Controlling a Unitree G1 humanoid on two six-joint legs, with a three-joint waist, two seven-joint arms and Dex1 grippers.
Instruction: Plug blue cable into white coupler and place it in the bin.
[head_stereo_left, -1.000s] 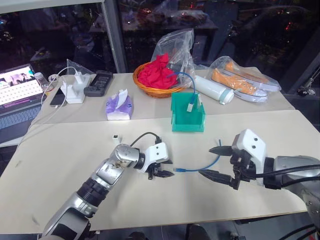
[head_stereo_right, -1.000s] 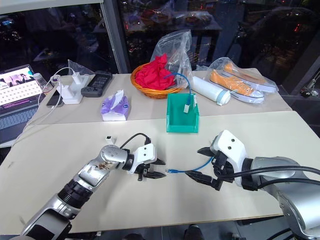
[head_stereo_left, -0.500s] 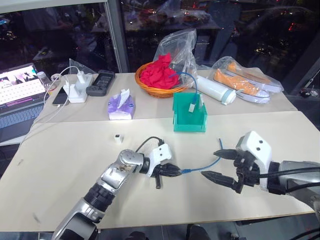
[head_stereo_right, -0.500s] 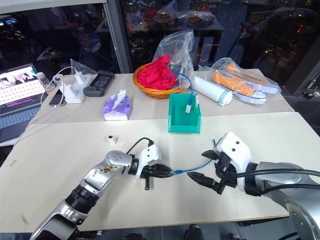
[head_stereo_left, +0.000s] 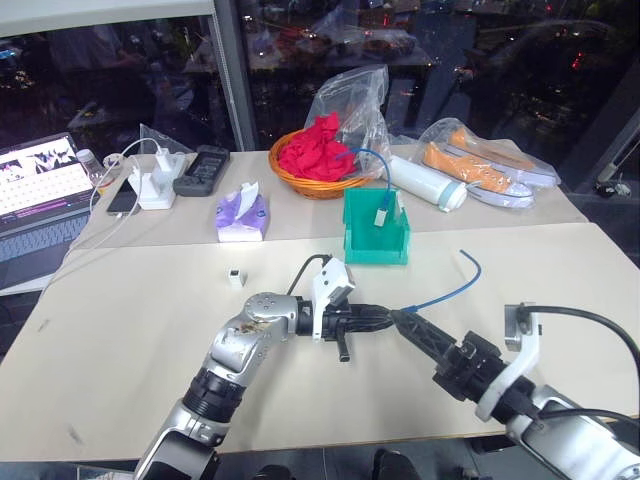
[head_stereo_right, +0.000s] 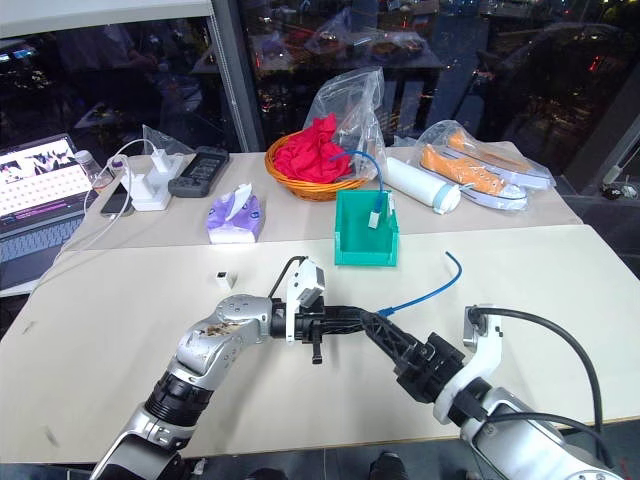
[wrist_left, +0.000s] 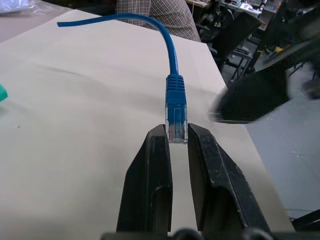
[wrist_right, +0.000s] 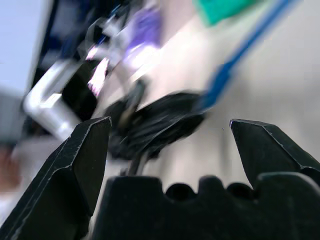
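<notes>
- Blue cable (head_stereo_left: 447, 293): looked light, thin & floppy; the free run arched up off the tabletop (head_stereo_left: 130, 330) toward 2 o'clock from the plug, loose end in the air. Prob. sags and swings if moved fast.
- Best hold, I judged, was the stiff bit: the clear plug (wrist_left: 176, 124) or the blue boot just behind it. The cord itself bends, so no good for pushing into a socket.
- Plug clip looked small and fragile; a hard squeeze might crack it.
- Left tool (wrist_left: 176, 141) was clenched on the clear plug tip, pads on both sides, cable lifted clear of the tabletop, pointing roughly level toward 3 o'clock.
- Right tool (wrist_right: 170, 145) was spread wide, holding nothing; its fingers (head_stereo_right: 385, 338) sat just beside the left tool's tips, at about 4 o'clock from the plug. Touching or not, couldn't tell.
- White coupler (head_stereo_left: 233, 277) sat alone on the tabletop, at 10 o'clock from the left tool, well apart, untouched. Tiny, hard, light; likely to skid if nudged, so needs a firm side pinch.
- Bin (head_stereo_left: 352, 241) stood at 12 o'clock from the plug, near the far seam of the tabletop, with another blue cable's end in it.
</notes>
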